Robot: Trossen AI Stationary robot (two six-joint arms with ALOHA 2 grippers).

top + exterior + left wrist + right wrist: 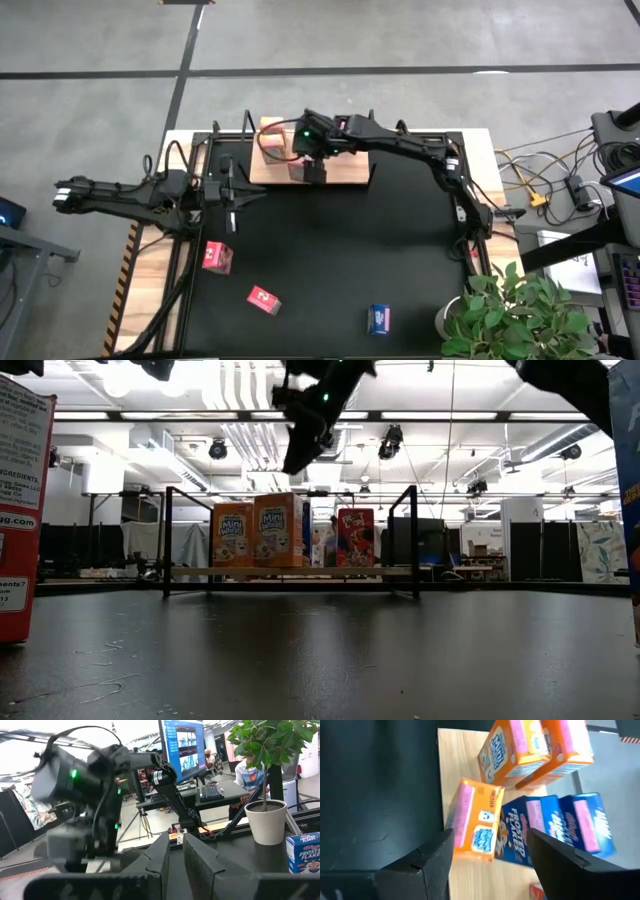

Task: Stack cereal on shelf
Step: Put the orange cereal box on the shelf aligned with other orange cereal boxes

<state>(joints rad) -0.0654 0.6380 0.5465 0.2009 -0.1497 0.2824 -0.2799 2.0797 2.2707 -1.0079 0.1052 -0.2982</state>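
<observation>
clearance first: my right gripper (485,865) hangs spread and empty over the shelf (465,785), so i should lift straight up off the orange cereal box (472,822). left gripper (172,862), nearly clenched, waits. only the high and low views show a red box (217,257) on the mat.

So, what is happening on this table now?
The robot is putting small cereal boxes onto the wooden shelf. The right gripper hangs open above the shelf, where orange and blue boxes already stand. The left gripper waits shut at the table's left side. Two red boxes and one blue box lie on the black mat, not yet shelved.
</observation>
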